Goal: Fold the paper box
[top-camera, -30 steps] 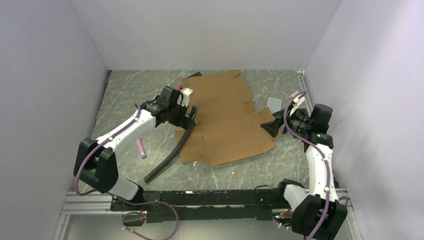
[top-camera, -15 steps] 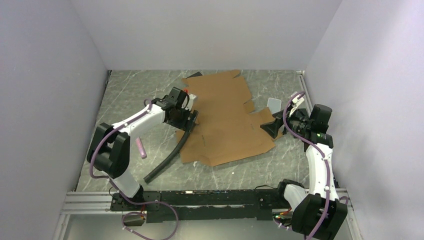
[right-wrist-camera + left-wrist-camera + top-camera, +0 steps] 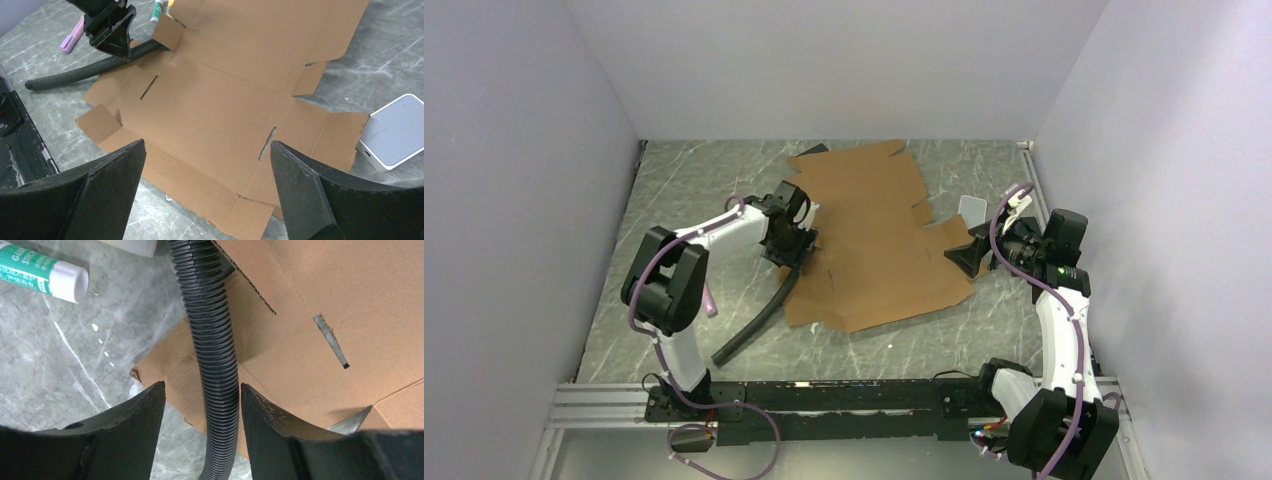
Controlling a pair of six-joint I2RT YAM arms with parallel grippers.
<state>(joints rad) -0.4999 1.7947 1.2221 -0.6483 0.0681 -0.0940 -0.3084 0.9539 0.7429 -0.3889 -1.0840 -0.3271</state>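
Top view: paper box (image 3: pixel 874 240) flat, unfolded, plain brown, between left gripper (image 3: pixel 792 250) and right gripper (image 3: pixel 969 255).
Left wrist: jaws spread astride a ribbed black hose (image 3: pixel 212 340) crossing the box's edge; glue stick (image 3: pixel 42 274) label reads "STICK".
Right wrist: jaws wide apart, empty; box ahead, slotted.

Left claw (image 3: pixel 202 386) half-parted, right claw (image 3: pixel 207 144) wide apart.

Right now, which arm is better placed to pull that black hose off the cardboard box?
Left. The left gripper straddles the black hose, one finger on each side, where it crosses the left edge of the paper box. The right gripper hangs open at the opposite edge, near the white container.
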